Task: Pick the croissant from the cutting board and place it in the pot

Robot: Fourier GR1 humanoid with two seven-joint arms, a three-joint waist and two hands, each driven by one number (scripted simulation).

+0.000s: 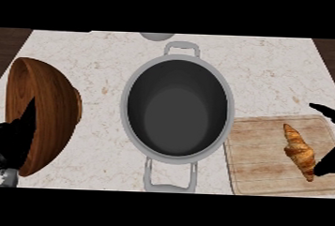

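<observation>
pot (179, 82): grey metal, matt inside | cutting board (266, 151): pale wood | bowl (49, 106): glossy dark wood | counter (269, 71): marble

One croissant (299, 151), one cutting board (266, 156), one pot (177, 108), one wooden bowl (49, 106).

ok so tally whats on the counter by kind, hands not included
pot: 1
wooden bowl: 1
cutting board: 1
croissant: 1
grey round thing at the far edge, mostly cut off: 1
total: 5
</observation>
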